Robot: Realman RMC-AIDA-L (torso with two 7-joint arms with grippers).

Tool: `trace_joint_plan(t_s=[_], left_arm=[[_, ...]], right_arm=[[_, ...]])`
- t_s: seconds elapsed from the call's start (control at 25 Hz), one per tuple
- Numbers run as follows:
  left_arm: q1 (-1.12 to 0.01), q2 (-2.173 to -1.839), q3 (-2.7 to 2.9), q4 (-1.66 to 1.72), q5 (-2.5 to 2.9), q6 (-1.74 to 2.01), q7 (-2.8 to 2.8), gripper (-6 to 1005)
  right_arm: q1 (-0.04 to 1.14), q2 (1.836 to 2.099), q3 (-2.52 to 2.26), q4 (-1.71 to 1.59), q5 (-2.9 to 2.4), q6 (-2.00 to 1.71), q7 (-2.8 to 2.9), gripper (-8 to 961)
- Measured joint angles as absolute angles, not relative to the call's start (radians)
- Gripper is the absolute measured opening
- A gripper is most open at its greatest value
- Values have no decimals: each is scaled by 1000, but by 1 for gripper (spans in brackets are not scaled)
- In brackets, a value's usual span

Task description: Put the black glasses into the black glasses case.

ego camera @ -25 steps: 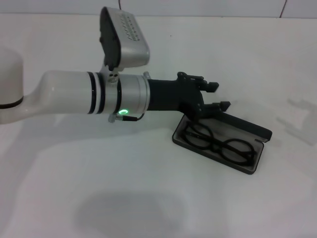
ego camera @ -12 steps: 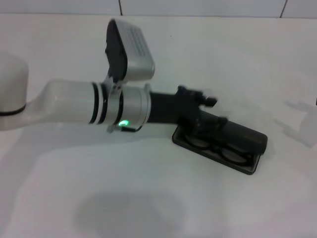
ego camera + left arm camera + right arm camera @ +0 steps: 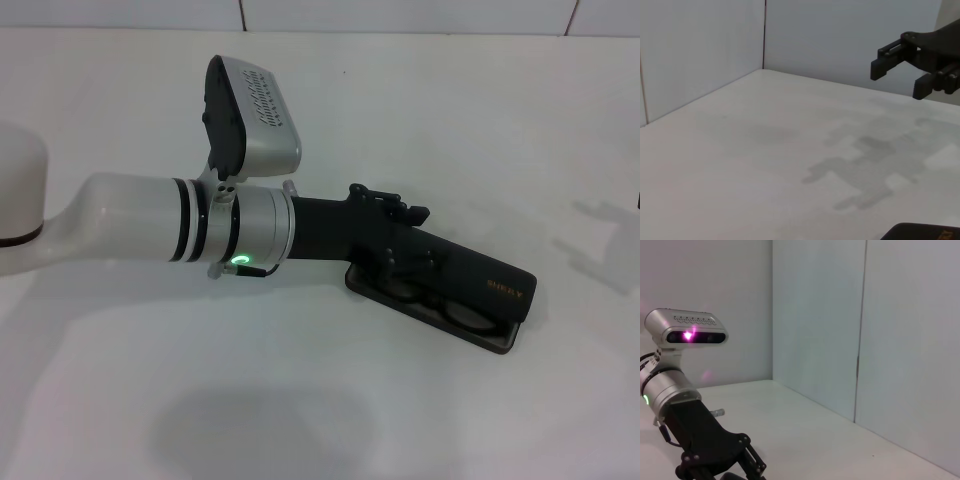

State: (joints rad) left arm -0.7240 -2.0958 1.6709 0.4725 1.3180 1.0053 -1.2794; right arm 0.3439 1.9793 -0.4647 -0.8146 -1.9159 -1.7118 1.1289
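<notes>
Head view: left arm is reaching in from the left across the white table (image 3: 420, 420), and the left gripper (image 3: 408, 240) is sitting over the near-left end of the black glasses case (image 3: 470, 290). One finger (image 3: 398, 206) is sticking out past the case's far edge, the other is lying against the lid, so the fingers are spread and not clamping anything. The lid is hanging low over the base, nearly closed, orange lettering facing up at the right end. The black glasses (image 3: 455, 314) are lying inside the case; only parts of the frame and lenses are showing through the narrow gap along the near edge. The case is sitting angled on the table, right of centre. Right arm isn't showing here. Left wrist view: camera is looking over bare table toward the wall panels; a corner of the case lid (image 3: 922, 231) with orange letters is poking in at the frame edge. The right gripper (image 3: 902, 75) is hanging in the air well away from the case, fingers apart, holding nothing. Right wrist view: the left arm with its wrist camera (image 3: 687, 329) is showing at a distance, left gripper body angled down toward the table; its fingertips are getting cut off at the frame edge, so can't tell finger state from here.
</notes>
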Motion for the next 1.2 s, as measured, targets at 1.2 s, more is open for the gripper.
trace_joint_plan(t_s=[1.2], left_arm=[[-714,-2080,1638,504,1455,1091,-1316,551]], right_arm=[[343,1976,-465,-814,-1917,-1713,1129,708]])
